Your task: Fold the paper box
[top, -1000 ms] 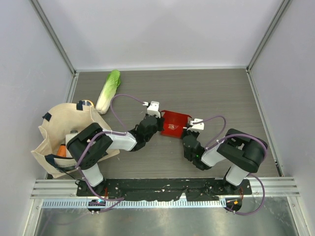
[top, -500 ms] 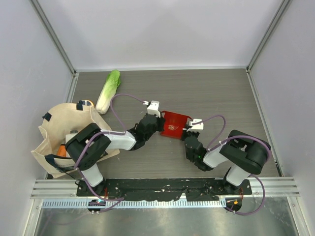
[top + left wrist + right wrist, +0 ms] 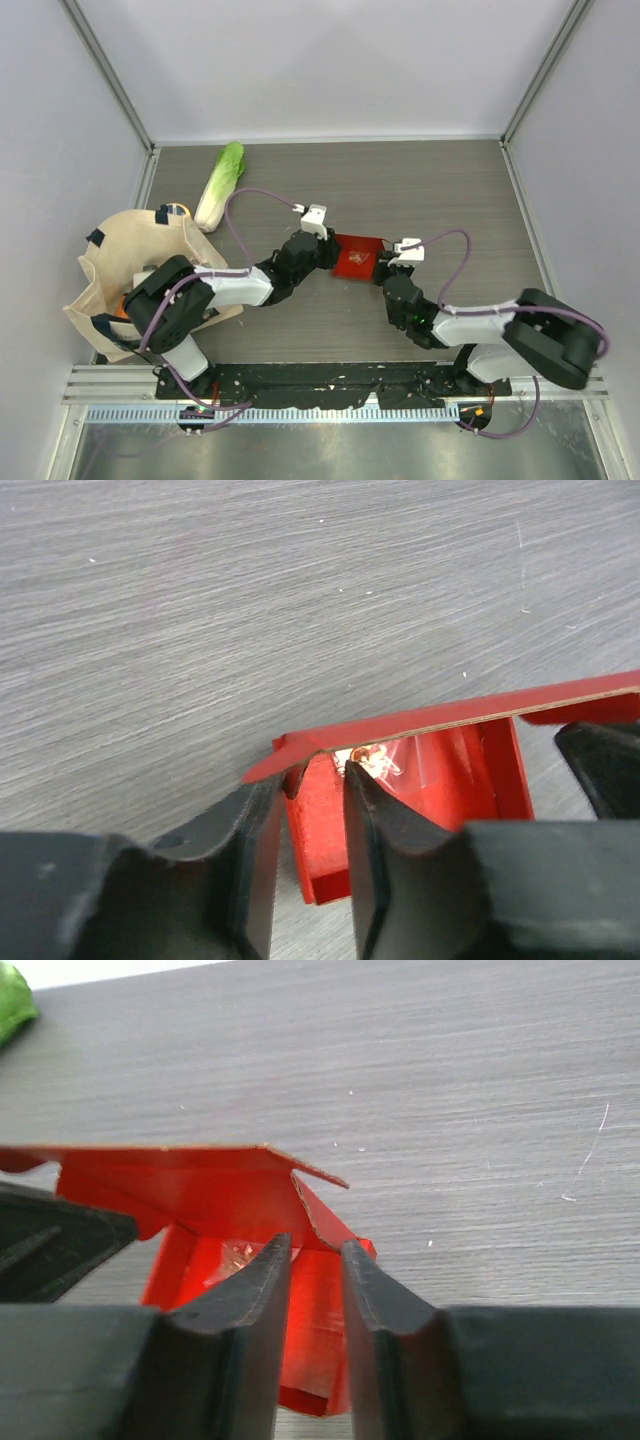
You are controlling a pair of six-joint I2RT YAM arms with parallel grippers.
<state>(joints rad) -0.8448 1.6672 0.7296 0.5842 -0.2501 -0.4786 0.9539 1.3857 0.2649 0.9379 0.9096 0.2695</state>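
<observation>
I find both arms reaching in from the near edge and meeting over the middle of the tabletop [image 3: 470,190]. At near left, beside the left arm, a beige tote [image 3: 115,250] lies slumped with its mouth open; something orange shows inside it, too hidden to identify. The left fingers [image 3: 250,860] stand narrowly parted at the left end of the box [image 3: 355,258], tips tucked under a raised flap. The gap between them is filled with the red of an end wall and looks wider than the card. I see no clamp on it, though I cannot tell whether either finger touches the wall. The right fingers [image 3: 255,1310] are likewise narrowly parted at the near right end of the box, with a slanted corner flap and a side wall showing in their gap, and again no firm hold is evident. The box sits on the tabletop between the two sets of fingers. It is partly formed: walls upright around a shallow tray, and one long flap held roughly level above the tray. Something small glints inside, too small to name. Farther back at left, well apart from the box, a cabbage [image 3: 220,185] lies on the tabletop just beyond the tote.
</observation>
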